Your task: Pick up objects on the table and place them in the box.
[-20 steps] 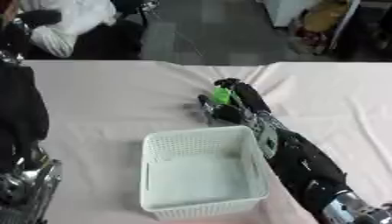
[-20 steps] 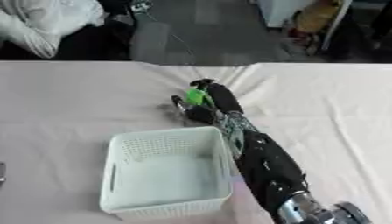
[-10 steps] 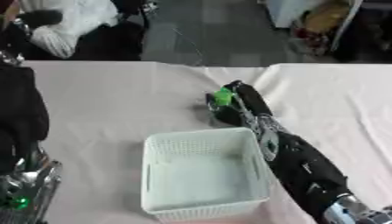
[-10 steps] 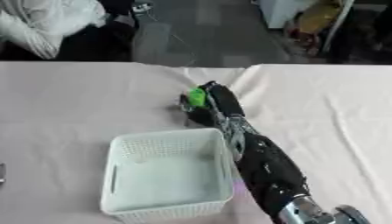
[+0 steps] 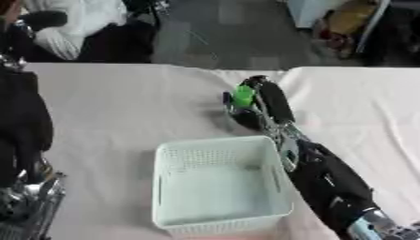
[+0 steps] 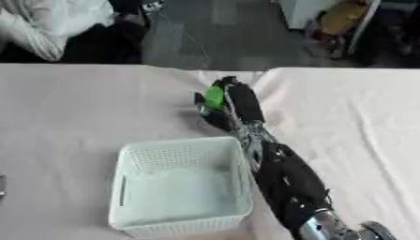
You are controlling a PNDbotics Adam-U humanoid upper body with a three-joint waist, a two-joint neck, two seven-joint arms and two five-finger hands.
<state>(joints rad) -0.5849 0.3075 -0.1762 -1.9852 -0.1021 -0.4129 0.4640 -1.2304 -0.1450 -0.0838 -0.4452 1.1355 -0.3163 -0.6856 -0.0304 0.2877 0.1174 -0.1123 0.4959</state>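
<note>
One white lattice basket (image 5: pixel 215 187) sits on the pale tablecloth (image 5: pixel 115 108), and I see one small green object (image 5: pixel 243 95), too blurred to name. It sits in my right hand (image 5: pixel 256 104), fingers curled around it, beyond the basket's far right corner. My left hand (image 5: pixel 25 206) is cut off at the upper left; I cannot tell its fingers.
</note>
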